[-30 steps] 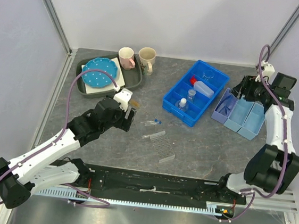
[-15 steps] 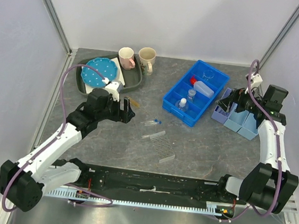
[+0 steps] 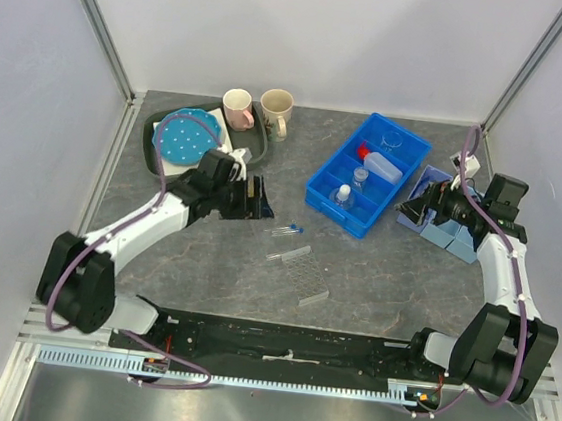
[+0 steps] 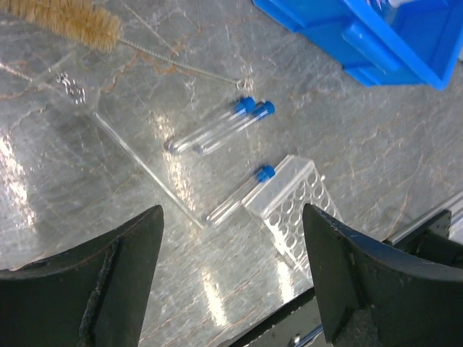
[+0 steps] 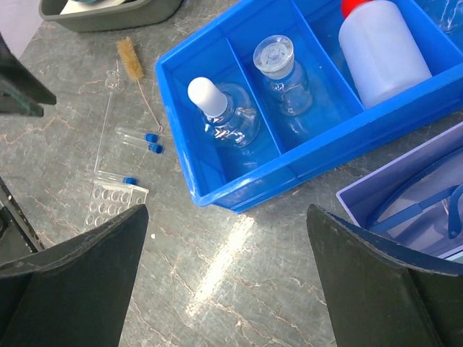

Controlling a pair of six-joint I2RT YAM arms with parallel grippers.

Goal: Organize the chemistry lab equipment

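**Left claw** (image 3: 259,200): released. The jaws stand wide apart with nothing between them. It hovers low over the table (image 3: 385,272), left of centre, just near of the grey tray (image 3: 260,146).

**Right claw** (image 3: 421,201): released, jaws fully spread and empty. It sits at the right side, over the gap between the blue bin (image 3: 316,186) and the lavender tray (image 5: 362,199).

**Item positions**

- Tubes (image 4: 217,129): two lie side by side on the bare table at centre, blue caps pointing far-right. A third (image 4: 239,194) lies just beside the rack, along its far edge.
- Rack (image 4: 291,211): empty of tubes, on the table near of the tube pair.
- Brush (image 4: 69,18): flat on the table to the far left of the tubes. Its wire handle ends close to their caps.
- Squeeze bottle (image 5: 383,50): on its side in a far compartment of the blue bin.
- Beaker (image 3: 393,139): in the farthest compartment of the same bin.
- Safety glasses (image 5: 427,210): inside the lavender tray, right of the bin.

**Other items**

- Two stoppered flasks (image 5: 224,108) occupy the bin's near compartments.
- Two mugs (image 3: 237,107) stand at the far edge.
- The dotted plate (image 3: 186,135) rests on the grey tray.
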